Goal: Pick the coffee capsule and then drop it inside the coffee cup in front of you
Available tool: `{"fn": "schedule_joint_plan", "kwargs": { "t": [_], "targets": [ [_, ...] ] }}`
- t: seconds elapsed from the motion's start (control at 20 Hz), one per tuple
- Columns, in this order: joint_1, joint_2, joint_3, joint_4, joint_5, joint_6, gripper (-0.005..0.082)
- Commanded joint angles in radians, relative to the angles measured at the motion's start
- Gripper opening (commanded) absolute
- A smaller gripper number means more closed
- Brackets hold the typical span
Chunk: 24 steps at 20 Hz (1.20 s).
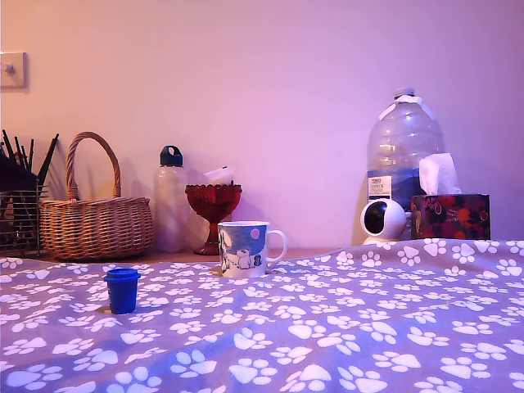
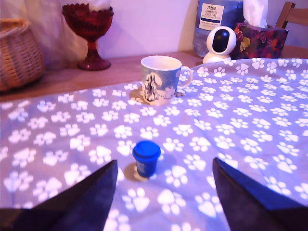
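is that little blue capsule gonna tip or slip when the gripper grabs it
The capsule looks small and probably light. It stands upright on a soft paw-print blanket, so a nudge may tip it. Its tapered sides look like smooth plastic, so it might slide in the open gripper; the wider rim could help catch it.

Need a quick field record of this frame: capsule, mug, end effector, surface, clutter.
capsule: coffee capsule, blue, upright on the cloth, untouched
mug: coffee cup, white with blue print, upright, beyond the capsule, apart from it
end effector: gripper open, fingers either side, short of the capsule, holding nothing
surface: paw-print cloth
clutter: red goblet, wicker basket, tissue box, water jug
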<state>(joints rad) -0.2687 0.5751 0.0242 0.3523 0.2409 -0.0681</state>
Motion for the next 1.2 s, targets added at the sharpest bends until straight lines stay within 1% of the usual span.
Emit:
{"fn": "schedule_joint_plan", "kwargs": {
  "t": [0.0, 0.1, 0.15, 0.8, 1.0, 1.15],
  "targets": [
    [-0.007, 0.063, -0.002, 0.063, 0.001, 0.02, 0.0572],
    [-0.007, 0.137, -0.002, 0.129, 0.0, 0.043, 0.0572],
    [-0.007, 0.174, -0.002, 0.169, -0.002, 0.047, 0.0572],
    [-0.007, 0.626, -0.001, 0.608, 0.005, 0.05, 0.0571],
    [-0.007, 0.769, 0.035, 0.697, 0.009, 0.051, 0.0572],
    [-0.007, 0.87, 0.088, 0.72, 0.026, 0.051, 0.0571]
  ]
}}
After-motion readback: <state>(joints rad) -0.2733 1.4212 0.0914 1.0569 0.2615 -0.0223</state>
